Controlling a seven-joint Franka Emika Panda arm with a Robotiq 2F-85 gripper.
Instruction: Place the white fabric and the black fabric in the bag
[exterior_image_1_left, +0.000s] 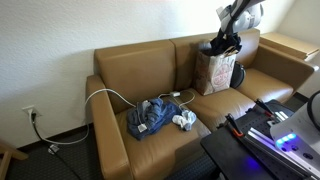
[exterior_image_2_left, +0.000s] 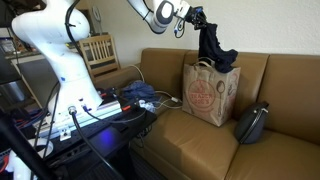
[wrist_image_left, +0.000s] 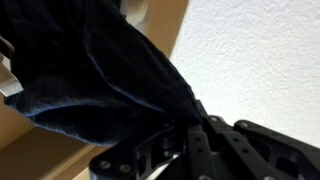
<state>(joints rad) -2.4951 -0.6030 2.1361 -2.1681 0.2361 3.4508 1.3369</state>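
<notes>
Your hand (exterior_image_2_left: 196, 17) is clenched on the black fabric (exterior_image_2_left: 212, 45) and holds it high over the brown sofa (exterior_image_2_left: 290, 90). The cloth hangs straight down, and its lower folds reach the open mouth of the brown paper bag (exterior_image_2_left: 208, 95), which stands upright on the seat against the backrest. A small black bag (exterior_image_2_left: 252, 122) lies just beside it, while on another cushion the blue denim garment (exterior_image_1_left: 148, 118) and a small white-grey scrap (exterior_image_1_left: 186, 121) lie together, well apart from the paper bag.
</notes>
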